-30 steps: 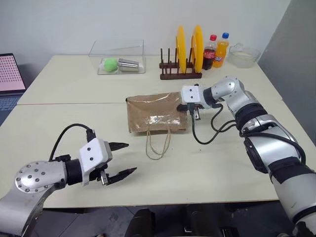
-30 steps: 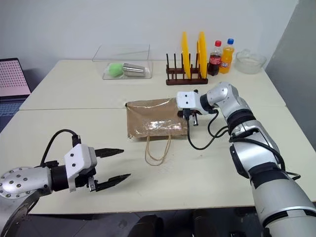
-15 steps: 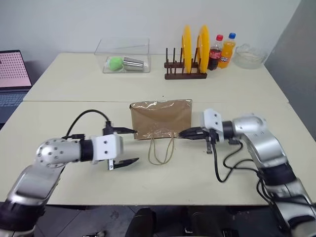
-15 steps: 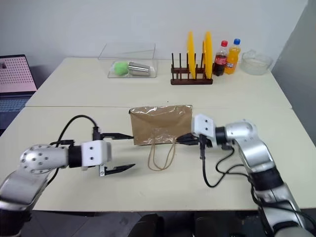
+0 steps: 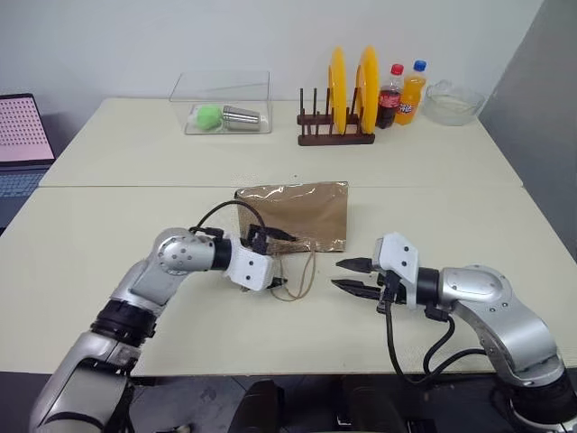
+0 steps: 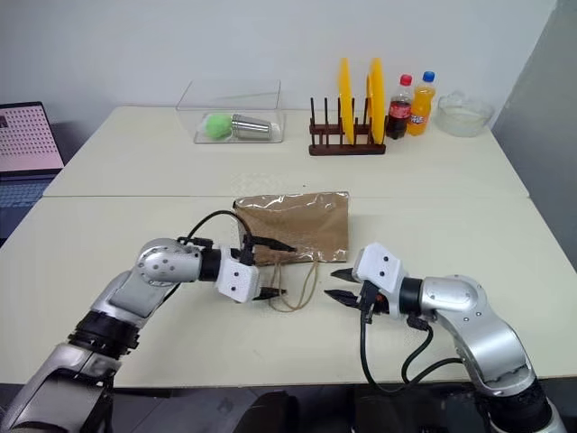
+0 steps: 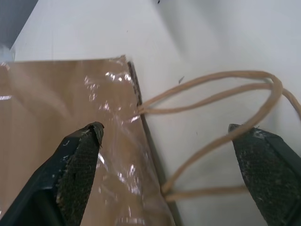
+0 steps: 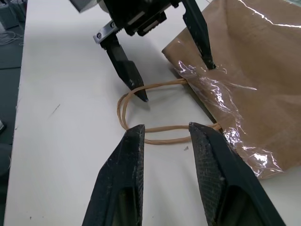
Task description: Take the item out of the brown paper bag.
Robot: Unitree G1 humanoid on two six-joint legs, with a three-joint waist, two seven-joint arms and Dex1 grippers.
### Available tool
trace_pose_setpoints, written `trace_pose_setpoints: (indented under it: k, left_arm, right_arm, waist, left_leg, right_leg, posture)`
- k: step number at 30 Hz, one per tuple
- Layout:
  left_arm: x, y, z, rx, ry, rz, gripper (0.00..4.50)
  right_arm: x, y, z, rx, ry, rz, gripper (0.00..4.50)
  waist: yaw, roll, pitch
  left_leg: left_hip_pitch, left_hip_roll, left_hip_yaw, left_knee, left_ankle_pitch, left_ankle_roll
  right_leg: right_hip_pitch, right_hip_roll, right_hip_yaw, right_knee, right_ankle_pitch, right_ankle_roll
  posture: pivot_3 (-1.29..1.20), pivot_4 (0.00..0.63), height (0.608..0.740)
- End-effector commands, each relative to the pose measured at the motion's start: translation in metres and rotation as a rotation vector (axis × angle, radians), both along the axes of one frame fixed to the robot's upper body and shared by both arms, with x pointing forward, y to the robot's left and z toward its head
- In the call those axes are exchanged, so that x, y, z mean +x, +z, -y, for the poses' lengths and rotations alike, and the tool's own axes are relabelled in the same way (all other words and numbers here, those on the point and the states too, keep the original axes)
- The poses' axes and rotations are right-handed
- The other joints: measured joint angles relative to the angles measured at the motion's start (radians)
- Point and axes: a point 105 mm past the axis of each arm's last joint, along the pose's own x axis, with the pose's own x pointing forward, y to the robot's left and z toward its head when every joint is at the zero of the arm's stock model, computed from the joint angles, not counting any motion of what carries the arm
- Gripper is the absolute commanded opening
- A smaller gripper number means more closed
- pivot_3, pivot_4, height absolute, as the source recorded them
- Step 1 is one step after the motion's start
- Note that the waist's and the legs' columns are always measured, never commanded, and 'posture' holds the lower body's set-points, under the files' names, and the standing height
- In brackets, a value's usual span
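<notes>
From the head, a plate rack (image 5: 332,135), two bottles (image 5: 400,93) and a clear box (image 5: 222,105) stand beyond the brown paper bag (image 5: 293,215), lying flat mid-table. Left wrist view: the left gripper (image 7: 169,165), fingers wide apart, straddles the bag's mouth and cord handles (image 7: 221,117). Right wrist view: the right gripper (image 8: 165,132), fingers partly spread and holding nothing, hovers over the handles. The item cannot be seen.

The left arm bends in from the left, its silver forearm angled toward the middle, and its black two-fingered left tool (image 5: 278,259) stands spread wide, pointing right and slightly downward. Opposite it, the right arm reaches in low from the right; the black two-fingered right tool (image 5: 348,274) points left toward the left tool, its fingers (image 8: 123,186) partly apart with nothing between them.
</notes>
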Motion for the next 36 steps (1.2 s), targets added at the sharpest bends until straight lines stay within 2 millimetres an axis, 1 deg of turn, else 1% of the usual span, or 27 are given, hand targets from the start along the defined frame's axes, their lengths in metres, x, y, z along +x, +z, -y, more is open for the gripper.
trace_pose_setpoints:
  k: [1,2,7,12,14,19,20,23,25,29,35,36]
  left_arm:
    - [-0.004,0.0,0.009,0.003,-0.061,0.018,4.11]
    - [-0.005,-0.001,0.01,0.003,-0.069,0.011,3.89]
    - [-0.005,0.0,0.009,0.002,-0.07,-0.011,2.26]
    - [0.0,0.011,0.009,-0.079,-0.01,-0.078,0.59]
    - [0.002,0.018,0.01,-0.133,0.025,-0.117,0.04]
    - [0.012,0.04,0.012,-0.246,0.109,-0.181,0.04]
    - [0.016,0.047,0.013,-0.281,0.131,-0.184,0.04]
    - [0.024,0.062,0.015,-0.34,0.166,-0.191,0.04]
    - [0.028,0.069,0.017,-0.37,0.179,-0.199,0.04]
    - [0.031,0.073,0.018,-0.379,0.187,-0.206,0.04]
    - [0.035,0.073,0.016,-0.372,0.181,-0.207,0.04]
    - [0.036,0.073,0.016,-0.37,0.179,-0.206,0.01]
  right_arm:
    - [-0.003,0.013,0.002,0.015,-0.011,0.047,1.56]
    - [-0.003,0.013,0.002,0.014,-0.014,0.048,1.56]
    - [-0.006,0.013,0.004,0.002,-0.012,0.05,1.56]
    - [-0.009,0.012,0.001,-0.005,0.021,0.053,1.56]
    - [-0.011,0.014,-0.003,-0.002,0.045,0.063,1.56]
    - [-0.016,0.012,-0.016,-0.022,0.133,0.097,1.56]
    - [-0.016,0.009,-0.018,-0.045,0.158,0.115,1.56]
    - [-0.016,0.004,-0.023,-0.086,0.204,0.152,1.56]
    - [-0.015,0.001,-0.032,-0.093,0.239,0.196,1.56]
    - [-0.011,-0.005,-0.047,-0.123,0.28,0.285,1.56]
    - [0.007,-0.013,-0.069,-0.16,0.283,0.405,1.56]
    - [0.009,-0.015,-0.072,-0.161,0.285,0.41,1.73]
  waist:
    - [0.0,0.0,0.0]
    - [0.0,0.0,0.0]
    - [0.0,0.0,0.0]
    - [0.0,0.0,0.0]
    - [-0.001,0.0,0.0]
    - [-0.001,0.0,0.0]
    - [-0.001,0.0,0.0]
    - [-0.001,0.0,0.0]
    - [-0.001,0.0,0.0]
    - [-0.003,0.0,0.0]
    - [-0.003,-0.001,0.0]
    - [-0.003,-0.001,0.0]
  left_leg:
    - [0.0,0.0,0.0,0.0,0.0,0.0]
    - [0.0,0.0,0.0,0.0,0.0,0.0]
    - [0.0,0.0,-0.001,0.0,0.0,0.0]
    - [0.0,0.0,-0.001,0.0,0.0,0.0]
    - [0.0,0.0,-0.001,0.0,0.0,0.0]
    - [0.0,0.0,-0.001,0.001,0.0,0.0]
    - [0.0,0.0,-0.001,0.001,0.0,0.0]
    - [0.0,0.0,-0.001,0.001,0.0,0.0]
    - [0.0,0.0,-0.001,0.001,0.0,0.0]
    - [0.0,0.0,-0.002,0.001,0.0,0.0]
    - [0.0,0.0,-0.001,0.002,0.0,0.0]
    - [0.0,0.0,-0.001,0.002,0.0,0.0]
  right_leg:
    - [0.0,0.0,0.0,0.0,0.0,0.0]
    - [0.0,0.0,0.0,0.0,0.0,0.0]
    - [0.0,0.0,0.0,0.0,0.0,0.0]
    - [0.0,0.0,-0.001,0.0,0.0,0.0]
    - [0.0,0.0,-0.001,0.0,0.0,0.0]
    - [0.001,0.0,-0.001,0.0,0.0,0.0]
    - [0.001,0.0,-0.001,0.0,0.0,0.0]
    - [0.001,0.001,-0.001,0.0,0.0,0.0]
    - [0.001,0.0,-0.001,0.0,0.0,0.001]
    - [0.001,0.001,-0.001,0.001,0.0,0.001]
    - [0.001,0.001,-0.001,0.001,0.0,0.0]
    - [0.001,0.001,-0.001,0.001,0.0,0.0]
  posture:
    - [0.0,0.15,0.74]
    - [0.0,0.15,0.74]
    - [0.0,0.15,0.74]
    - [0.0,0.15,0.74]
    - [0.0,0.15,0.74]
    - [0.0,0.15,0.74]
    - [0.0,0.15,0.74]
    - [0.0,0.15,0.74]
    - [0.0,0.15,0.74]
    - [0.0,0.15,0.74]
    - [0.0,0.15,0.74]
    - [0.0,0.15,0.74]
